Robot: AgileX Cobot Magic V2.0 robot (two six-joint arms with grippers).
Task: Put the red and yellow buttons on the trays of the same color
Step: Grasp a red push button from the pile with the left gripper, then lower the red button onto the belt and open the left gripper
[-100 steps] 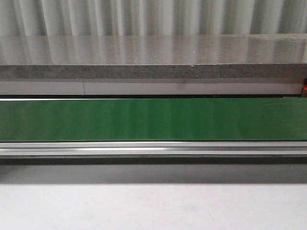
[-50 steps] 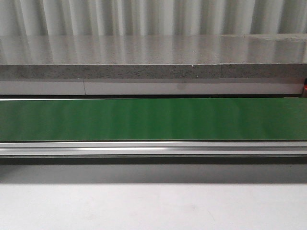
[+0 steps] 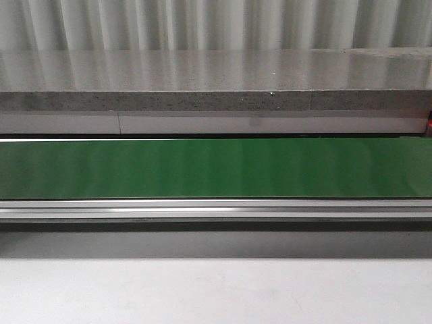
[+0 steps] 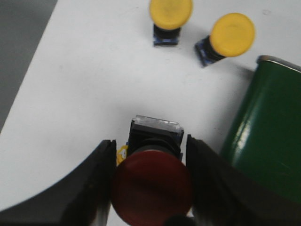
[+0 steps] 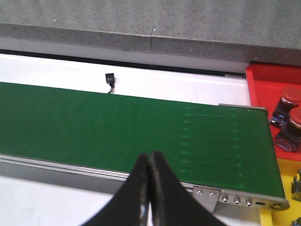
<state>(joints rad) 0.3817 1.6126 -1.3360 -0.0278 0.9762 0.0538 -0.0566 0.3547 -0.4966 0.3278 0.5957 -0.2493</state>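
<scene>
Left gripper (image 4: 151, 188): clamped on red button (image 4: 153, 186), just beside green belt (image 4: 265, 141). Two yellow buttons (image 4: 170, 12) (image 4: 232, 34): on white surface, near belt end. Right gripper (image 5: 149, 188): fingers pressed together, empty, above belt. Red tray (image 5: 268, 84): past belt end, holding two red buttons (image 5: 290, 94).

Soft, even light is falling from above on my bench. In front, the belt (image 3: 216, 169) is showing faint vertical banding, the ledge (image 3: 216, 71) is mirroring the ribbed wall, and a dark shadow is lying under the rail (image 3: 216, 209). At my left wrist, the red button (image 4: 151, 186) and my fingers (image 4: 91, 188) are blurring; the yellow buttons (image 4: 233, 34) are looking soft. At my right wrist, everything but my fingers is staying fairly sharp, though grainy.
</scene>
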